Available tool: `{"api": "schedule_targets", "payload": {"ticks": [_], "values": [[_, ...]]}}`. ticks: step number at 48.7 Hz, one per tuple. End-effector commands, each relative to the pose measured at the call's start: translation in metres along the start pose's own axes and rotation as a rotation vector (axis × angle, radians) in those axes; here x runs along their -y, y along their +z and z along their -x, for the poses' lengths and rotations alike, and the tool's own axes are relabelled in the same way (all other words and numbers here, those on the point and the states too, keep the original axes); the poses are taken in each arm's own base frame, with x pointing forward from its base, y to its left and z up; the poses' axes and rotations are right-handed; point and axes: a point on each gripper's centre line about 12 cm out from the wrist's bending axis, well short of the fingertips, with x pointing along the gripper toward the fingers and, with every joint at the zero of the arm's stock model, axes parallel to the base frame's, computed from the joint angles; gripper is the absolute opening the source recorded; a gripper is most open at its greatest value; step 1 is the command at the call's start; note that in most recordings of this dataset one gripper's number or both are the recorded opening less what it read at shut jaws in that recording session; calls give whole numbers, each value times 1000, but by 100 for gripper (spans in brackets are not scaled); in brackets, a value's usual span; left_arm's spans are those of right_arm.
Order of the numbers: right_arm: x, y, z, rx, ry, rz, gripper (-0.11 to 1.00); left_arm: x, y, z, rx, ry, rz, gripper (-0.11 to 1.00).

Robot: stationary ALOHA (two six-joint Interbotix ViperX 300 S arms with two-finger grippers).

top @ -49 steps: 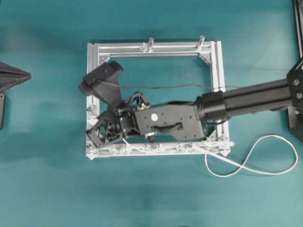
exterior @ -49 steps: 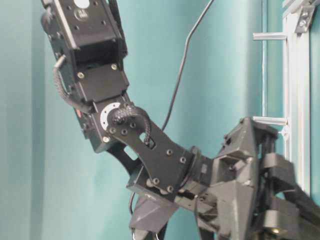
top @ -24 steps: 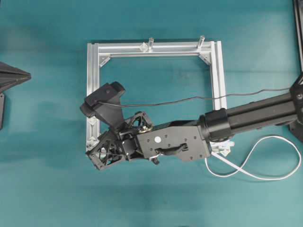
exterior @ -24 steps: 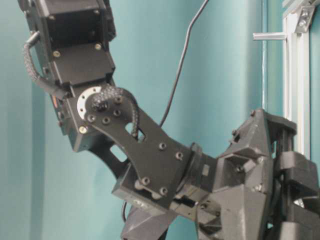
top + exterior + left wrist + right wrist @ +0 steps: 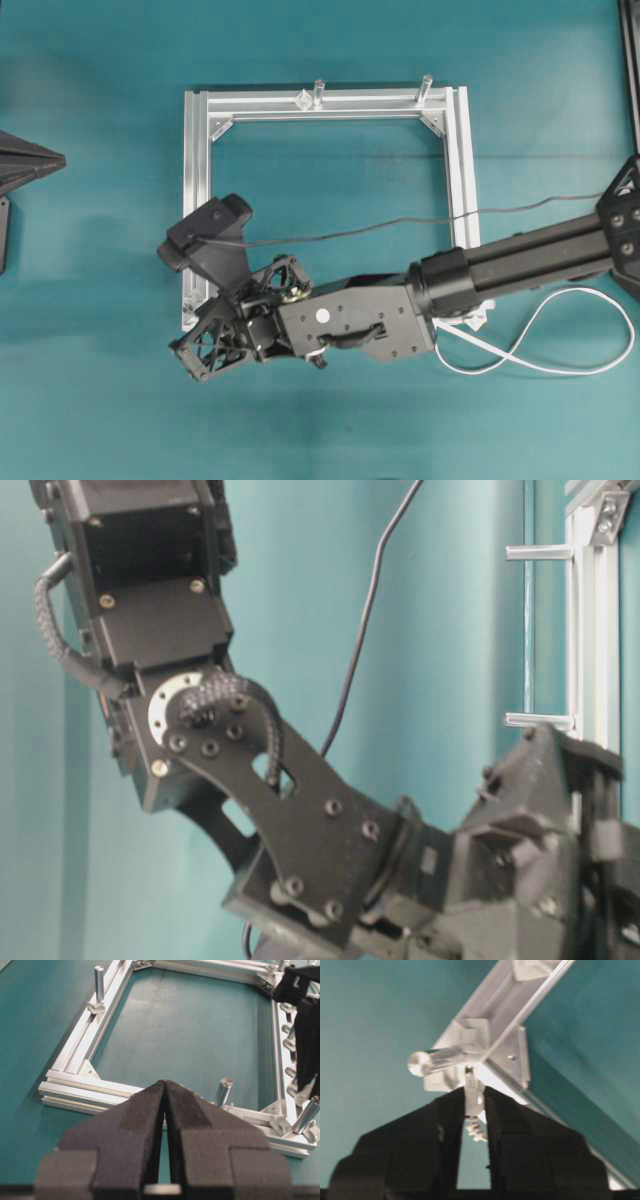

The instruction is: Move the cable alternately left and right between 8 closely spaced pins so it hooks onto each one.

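Currently, cable (image 5: 520, 345): light, limp flat cord; slack loops on table (image 5: 100, 400), plug end pinched.
Right end effector (image 5: 474, 1110): clamped on plug, at frame corner (image 5: 485, 1045).
Hold: keep the plug.
Left end effector (image 5: 165, 1105): closed, empty.

light: even, bright overhead | shadows: soft under the arm (image 5: 520, 265) on the counter (image 5: 100, 400) | glare: frame (image 5: 330, 100) rails shine pale | blur: right wrist view soft, post (image 5: 435, 1060) smeared | focus: table-level view hazy

White cable (image 5: 560, 335), silver frame (image 5: 330, 101), teal table (image 5: 100, 380), black end effector (image 5: 474, 1110)
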Motion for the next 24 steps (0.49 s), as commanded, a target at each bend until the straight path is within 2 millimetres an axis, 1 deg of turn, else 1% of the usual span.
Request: {"api": "schedule_targets", "payload": {"ticks": [1,11,24], "values": [[-16,-1,18,7,53,4,14,0,4,0,11,-1,-2,0],[-12,-1,19,4,19,4,14,0,4,0,11,-1,-2,0],[-14,-2,20,3,25,6,14,0,4,0,11,-1,-2,0]]}}
